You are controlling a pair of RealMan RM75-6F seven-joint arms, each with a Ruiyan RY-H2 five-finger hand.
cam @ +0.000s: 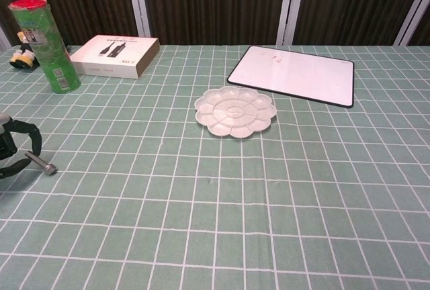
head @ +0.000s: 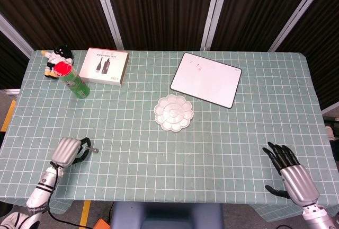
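the left hand (head: pixel 69 151) sits near the table's (head: pixel 222 149) front edge at about 8 o'clock from the paint palette (head: pixel 174 112), pinching a small metal bolt (cam: pixel 41 163) between its fingertips; the bolt's tip pokes out toward 3 o'clock. the right hand (head: pixel 290 172) rests at the front corner, about 4 o'clock from the palette, released with fingers spread and holding nothing. a green can (head: pixel 72 79), a white box (head: pixel 104 65), a small plush toy (head: pixel 56 58) and a whiteboard (head: pixel 206 79) lie along the far side.
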